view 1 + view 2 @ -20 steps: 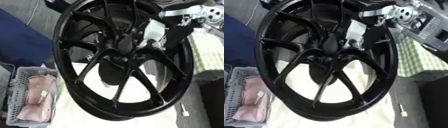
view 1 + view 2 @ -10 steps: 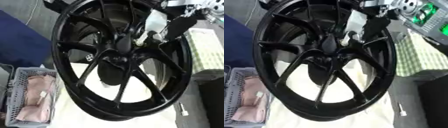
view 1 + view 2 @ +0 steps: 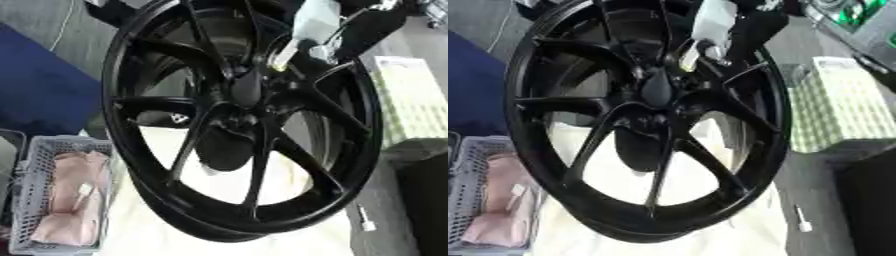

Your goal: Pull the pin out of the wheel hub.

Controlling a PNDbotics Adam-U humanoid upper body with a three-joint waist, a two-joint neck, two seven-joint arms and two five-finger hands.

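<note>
So the big black wheel (image 3: 241,120) lies flat on a cream cloth (image 3: 219,235) and fills most of both views, spokes running out from the hub (image 3: 245,92) in the middle. The right robot hand (image 3: 350,35) comes in from the upper right of the wheel and sits just above and right of the hub, right up against the spokes. It's black with a pale bluish-white part on it, and honestly I can't tell whether its fingers are curled or relaxed. There's a small pale yellowish piece (image 3: 282,57) just above-right of the hub at the hand's tip, which might be the pin, but it's too blurry to say. Left of the wheel, low down, is a grey basket (image 3: 26,200) with pink cloth (image 3: 70,200) inside. Right of the wheel is a green checked pad (image 3: 837,110), and a small white bolt-like thing (image 3: 366,220) lies at the lower right.
</note>
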